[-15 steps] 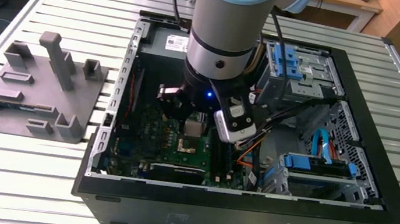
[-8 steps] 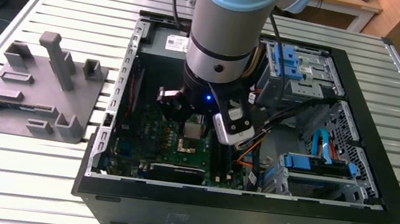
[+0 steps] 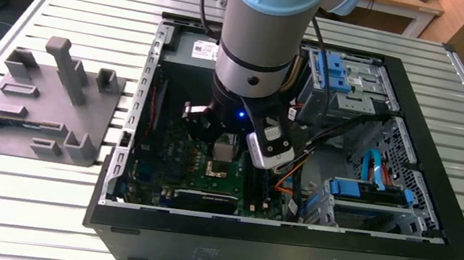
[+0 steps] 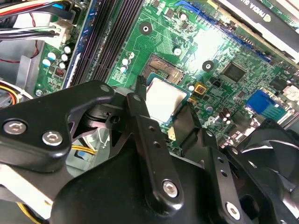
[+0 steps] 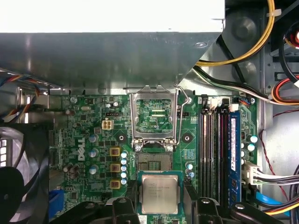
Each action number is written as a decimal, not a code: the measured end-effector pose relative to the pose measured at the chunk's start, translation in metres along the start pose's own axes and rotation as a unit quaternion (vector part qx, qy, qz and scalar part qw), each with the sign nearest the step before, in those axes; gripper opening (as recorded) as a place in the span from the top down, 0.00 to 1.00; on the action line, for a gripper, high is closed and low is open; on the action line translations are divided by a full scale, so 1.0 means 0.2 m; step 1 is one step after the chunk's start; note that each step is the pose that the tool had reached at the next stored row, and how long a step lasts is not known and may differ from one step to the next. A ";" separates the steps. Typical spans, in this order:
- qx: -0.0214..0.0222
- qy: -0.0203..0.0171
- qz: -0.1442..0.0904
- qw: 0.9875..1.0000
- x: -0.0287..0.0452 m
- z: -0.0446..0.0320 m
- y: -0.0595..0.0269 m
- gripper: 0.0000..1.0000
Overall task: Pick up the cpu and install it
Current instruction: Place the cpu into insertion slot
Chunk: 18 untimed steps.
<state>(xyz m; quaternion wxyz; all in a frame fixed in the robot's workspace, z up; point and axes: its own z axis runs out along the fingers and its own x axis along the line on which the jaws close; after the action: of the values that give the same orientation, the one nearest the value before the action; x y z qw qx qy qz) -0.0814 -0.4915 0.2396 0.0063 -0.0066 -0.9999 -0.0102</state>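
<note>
Open straight above socket [image 5: 151, 161], bare between upright frame [image 5: 154, 114] on one side and cpu [image 5: 160, 189] pinched in gripper [image 5: 161, 199] on the other. Hemmed along one flank by RAM slots [image 5: 212, 149] and cables [image 5: 261, 42], along the other by capacitors [image 5: 124, 165] and fan [image 5: 14, 186]. Blocked past frame by grey box [image 5: 112, 46]. In the exterior view, walled all round by case [image 3: 463, 231], crowded on the exterior view's right by drive cage [image 3: 348, 78], free only from overhead.
</note>
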 end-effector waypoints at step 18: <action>0.000 0.000 0.000 1.000 -0.001 0.061 -0.001 0.53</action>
<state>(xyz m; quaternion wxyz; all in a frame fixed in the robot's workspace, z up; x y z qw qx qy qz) -0.0814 -0.4914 0.2274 0.0062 -0.0065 -0.9999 -0.0104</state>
